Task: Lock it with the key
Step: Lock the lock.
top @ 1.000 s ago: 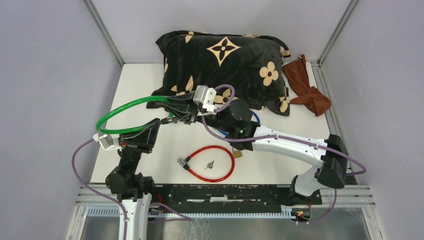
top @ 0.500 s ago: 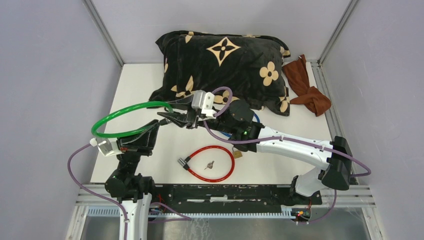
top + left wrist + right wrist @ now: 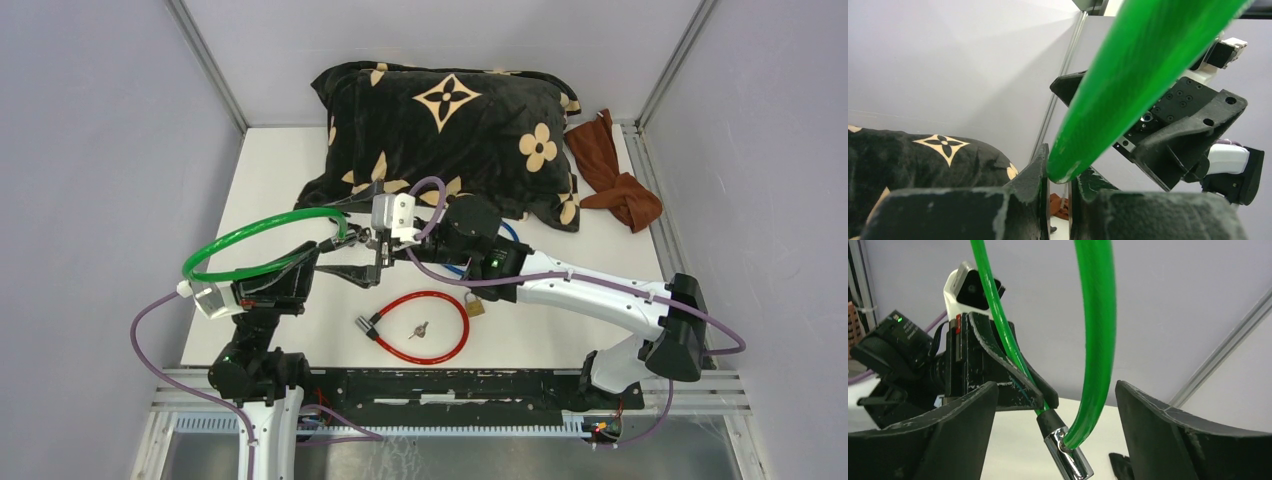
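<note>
A green cable lock (image 3: 243, 237) hangs in the air as a closed loop. My left gripper (image 3: 312, 257) is shut on the cable just above its chrome barrel (image 3: 1070, 460). In the left wrist view the green cable (image 3: 1128, 85) runs up from between the left gripper (image 3: 1060, 180) fingers. My right gripper (image 3: 362, 256) stands open around the barrel end without touching it; in its own view the right gripper (image 3: 1056, 390) has the cable (image 3: 1095, 340) passing between its wide jaws. A small key (image 3: 418, 329) lies on the table inside a red cable lock (image 3: 420, 294).
A small brass padlock (image 3: 474, 307) lies beside the red loop. A black flowered pillow (image 3: 450, 130) fills the back of the table, with a brown cloth (image 3: 615, 180) at the back right. Grey walls close in both sides.
My right gripper has opened wide and let go of the green lock's end, shifting a little left and toward the front. The left gripper keeps its hold on the cable.
</note>
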Controlling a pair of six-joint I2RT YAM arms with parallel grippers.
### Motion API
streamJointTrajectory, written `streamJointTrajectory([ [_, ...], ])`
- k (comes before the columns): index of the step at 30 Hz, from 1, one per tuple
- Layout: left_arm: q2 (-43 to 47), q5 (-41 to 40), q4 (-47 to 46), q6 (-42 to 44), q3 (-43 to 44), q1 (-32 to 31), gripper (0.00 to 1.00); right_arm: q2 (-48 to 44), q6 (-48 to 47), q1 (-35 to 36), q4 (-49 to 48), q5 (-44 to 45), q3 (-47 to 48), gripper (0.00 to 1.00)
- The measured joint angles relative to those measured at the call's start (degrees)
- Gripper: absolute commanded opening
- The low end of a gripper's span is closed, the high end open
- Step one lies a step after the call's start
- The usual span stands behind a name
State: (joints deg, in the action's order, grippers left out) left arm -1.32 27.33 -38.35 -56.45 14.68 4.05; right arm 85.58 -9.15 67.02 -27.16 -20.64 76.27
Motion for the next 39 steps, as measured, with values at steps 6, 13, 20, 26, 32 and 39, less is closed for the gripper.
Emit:
streamJointTrajectory([
  [6,0.00,0.04,0.02,0.02,0.04,0.00,0.02,-0.02,-2.14,-1.25,14.27,-5.77,7.10,0.98],
  [13,0.00,0.24,0.02,0.02,0.04,0.00,0.02,-1.03,-2.49,-8.92,31.93,-15.69,13.97,0.98],
  [20,0.00,0.26,0.02,0.02,0.07,0.00,0.02,0.57,1.38,-17.70,43.52,-21.92,18.03,0.84],
  [26,0.00,0.31,0.11,0.02,0.44,0.00,0.02,5.79,3.56,-17.64,47.28,-27.08,23.43,0.76],
  [32,0.00,0.31,0.15,0.02,0.50,0.00,0.02,8.02,5.38,-17.57,48.85,-30.12,23.61,0.62],
  [39,0.00,0.31,0.35,0.02,0.50,0.00,0.02,8.07,7.56,-17.57,47.58,-32.57,23.54,0.50],
])
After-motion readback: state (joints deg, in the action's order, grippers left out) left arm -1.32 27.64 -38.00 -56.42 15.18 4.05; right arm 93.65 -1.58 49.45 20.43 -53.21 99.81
